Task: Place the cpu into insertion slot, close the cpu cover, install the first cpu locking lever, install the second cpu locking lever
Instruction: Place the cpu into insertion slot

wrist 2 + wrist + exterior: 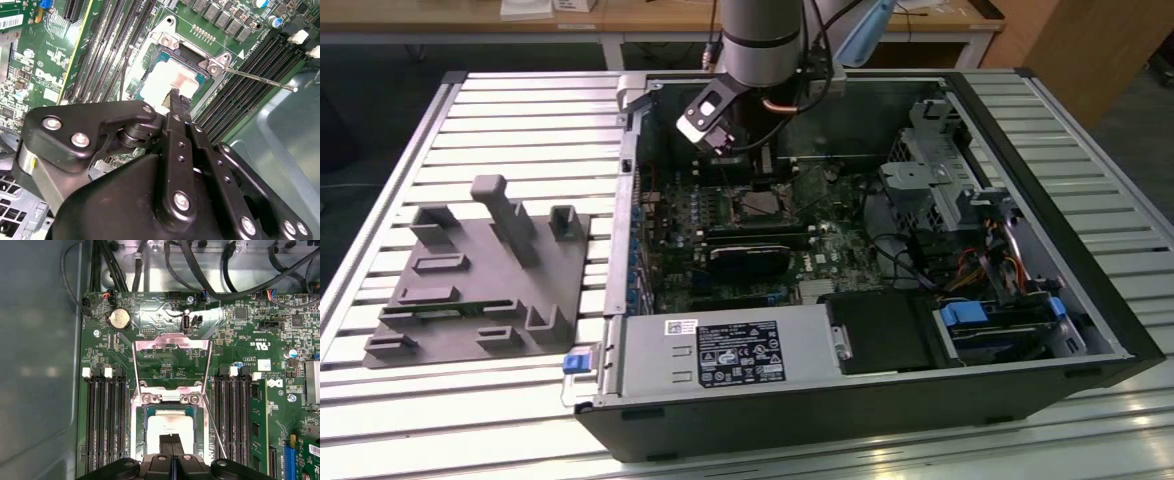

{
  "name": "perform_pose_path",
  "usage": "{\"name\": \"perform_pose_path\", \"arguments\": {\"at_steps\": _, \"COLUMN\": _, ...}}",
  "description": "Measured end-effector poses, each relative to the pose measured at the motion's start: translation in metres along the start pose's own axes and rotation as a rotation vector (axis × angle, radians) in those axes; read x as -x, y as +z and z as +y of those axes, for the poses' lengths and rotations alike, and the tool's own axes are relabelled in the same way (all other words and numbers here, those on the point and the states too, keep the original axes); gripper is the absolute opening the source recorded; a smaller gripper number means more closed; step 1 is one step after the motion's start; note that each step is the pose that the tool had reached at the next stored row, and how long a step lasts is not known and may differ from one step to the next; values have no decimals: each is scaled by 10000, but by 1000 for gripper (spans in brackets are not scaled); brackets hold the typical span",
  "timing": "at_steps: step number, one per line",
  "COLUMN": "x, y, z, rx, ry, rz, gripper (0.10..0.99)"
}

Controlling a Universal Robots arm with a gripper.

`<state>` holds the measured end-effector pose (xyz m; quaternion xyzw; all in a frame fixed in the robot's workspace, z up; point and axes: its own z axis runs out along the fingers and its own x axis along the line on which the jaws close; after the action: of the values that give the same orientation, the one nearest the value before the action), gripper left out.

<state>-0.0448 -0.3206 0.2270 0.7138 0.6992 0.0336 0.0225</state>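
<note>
Hanging right over the insertion slot (135,435), the gripper (172,442) is pinched shut and empty. The cpu (170,423) lies in that slot, cpu cover (170,342) flipped open. Any off-centre downward nudge could skew the chip.

The arm (761,40) is a silver-grey cylinder ringed by a darker band, with a pale blue joint cap (867,30) beside it and a copper-coloured cable (790,105) looping beneath. The claw (176,97) is matt black: rounded linkage plates pinned with bright silver screws (181,201), tapering to two slim, flat fingers (166,441).
</note>
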Motion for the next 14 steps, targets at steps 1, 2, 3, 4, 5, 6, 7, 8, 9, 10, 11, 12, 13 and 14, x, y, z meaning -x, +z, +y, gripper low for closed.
{"name": "perform_pose_path", "arguments": {"at_steps": 1, "x": 0, "y": -1, "z": 0, "rx": 0, "ry": 0, "rz": 1, "gripper": 106}}
{"name": "perform_pose_path", "arguments": {"at_steps": 2, "x": 0, "y": -3, "z": 0, "rx": 0, "ry": 0, "rz": 0, "gripper": 106}}
{"name": "perform_pose_path", "arguments": {"at_steps": 3, "x": 0, "y": -5, "z": 0, "rx": 0, "ry": 0, "rz": 0, "gripper": 106}}
{"name": "perform_pose_path", "arguments": {"at_steps": 4, "x": 0, "y": -5, "z": 3, "rx": 0, "ry": -2, "rz": 0, "gripper": 106}}
{"name": "perform_pose_path", "arguments": {"at_steps": 5, "x": -1, "y": -4, "z": 15, "rx": -2, "ry": -1, "rz": -1, "gripper": 106}}
{"name": "perform_pose_path", "arguments": {"at_steps": 6, "x": -1, "y": -3, "z": 35, "rx": -1, "ry": 1, "rz": 0, "gripper": 106}}
{"name": "perform_pose_path", "arguments": {"at_steps": 7, "x": -1, "y": -1, "z": 53, "rx": -1, "ry": 1, "rz": 0, "gripper": 106}}
{"name": "perform_pose_path", "arguments": {"at_steps": 8, "x": -1, "y": -1, "z": 59, "rx": -1, "ry": 0, "rz": 0, "gripper": 106}}
{"name": "perform_pose_path", "arguments": {"at_steps": 9, "x": -1, "y": -1, "z": 59, "rx": -1, "ry": 1, "rz": -1, "gripper": 106}}
{"name": "perform_pose_path", "arguments": {"at_steps": 10, "x": -1, "y": -2, "z": 59, "rx": 0, "ry": 2, "rz": -1, "gripper": 106}}
{"name": "perform_pose_path", "arguments": {"at_steps": 11, "x": -1, "y": -9, "z": 60, "rx": -2, "ry": 2, "rz": -3, "gripper": 106}}
{"name": "perform_pose_path", "arguments": {"at_steps": 12, "x": -2, "y": -20, "z": 61, "rx": -1, "ry": 2, "rz": -2, "gripper": 106}}
{"name": "perform_pose_path", "arguments": {"at_steps": 13, "x": -2, "y": -36, "z": 62, "rx": 0, "ry": 2, "rz": -1, "gripper": 106}}
{"name": "perform_pose_path", "arguments": {"at_steps": 14, "x": -2, "y": -52, "z": 63, "rx": 0, "ry": 2, "rz": 0, "gripper": 106}}
